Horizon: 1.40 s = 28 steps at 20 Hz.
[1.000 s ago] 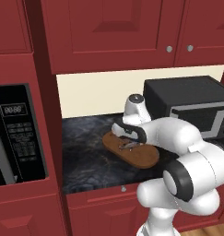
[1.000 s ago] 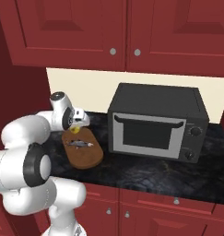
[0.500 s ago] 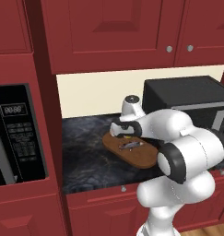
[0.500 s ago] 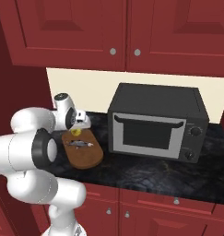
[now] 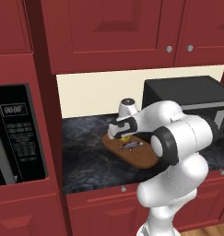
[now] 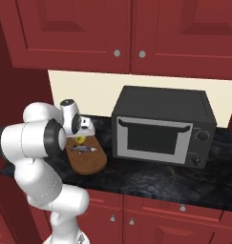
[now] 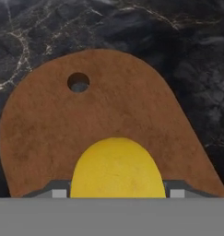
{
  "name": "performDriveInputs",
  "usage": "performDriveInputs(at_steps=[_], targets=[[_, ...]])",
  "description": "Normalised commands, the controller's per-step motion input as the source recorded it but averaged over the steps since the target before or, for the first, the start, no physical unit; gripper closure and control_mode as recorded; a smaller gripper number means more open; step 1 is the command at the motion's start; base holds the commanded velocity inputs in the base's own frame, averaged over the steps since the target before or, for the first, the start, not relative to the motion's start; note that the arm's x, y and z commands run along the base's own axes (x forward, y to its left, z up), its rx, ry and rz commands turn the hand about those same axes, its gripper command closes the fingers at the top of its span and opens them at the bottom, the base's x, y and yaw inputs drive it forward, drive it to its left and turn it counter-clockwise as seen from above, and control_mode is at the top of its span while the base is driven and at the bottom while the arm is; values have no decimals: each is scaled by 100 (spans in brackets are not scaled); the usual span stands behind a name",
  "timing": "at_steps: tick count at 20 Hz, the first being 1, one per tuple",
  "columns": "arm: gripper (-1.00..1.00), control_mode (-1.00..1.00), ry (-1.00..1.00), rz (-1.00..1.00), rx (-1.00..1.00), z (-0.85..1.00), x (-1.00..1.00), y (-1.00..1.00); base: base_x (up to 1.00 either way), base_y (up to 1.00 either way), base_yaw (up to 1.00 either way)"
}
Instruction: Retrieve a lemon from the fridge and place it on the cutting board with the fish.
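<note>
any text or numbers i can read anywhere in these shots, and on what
"88:88": the small display at the top of the black wall oven panel, left base view.
Keypad rows below that display: too small and blurred to read.
Microwave knobs: no readable marks.
Cutting board, lemon, fish: no text.

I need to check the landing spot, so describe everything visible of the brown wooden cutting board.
The flat brown wooden cutting board is oval, with a matte grain and a small round hole near one rounded end. It lies flat on the dark marbled counter, left of the black microwave. A small slim greyish fish lies on it. The yellow lemon, held between the gripper fingers, sits just above its surface; contact cannot be told.
</note>
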Motion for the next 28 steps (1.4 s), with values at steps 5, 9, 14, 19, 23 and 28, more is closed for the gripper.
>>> performDriveInputs(at_steps=[5, 9, 14, 19, 23, 28], targets=[[100, -100, 6, 0, 0, -16, 17, 2, 0, 0, 0], [100, -100, 0, 0, 0, 0, 11, 0, 0, 0, 0], [100, -100, 0, 0, 0, -7, 10, 0, 0, 0, 0], [100, -100, 0, 0, 0, -21, 2, 0, 0, 0, 0], [-100, -100, 0, 0, 0, -25, 0, 1, 0, 0, 0], [-100, -100, 0, 0, 0, -14, 0, 1, 0, 0, 0]])
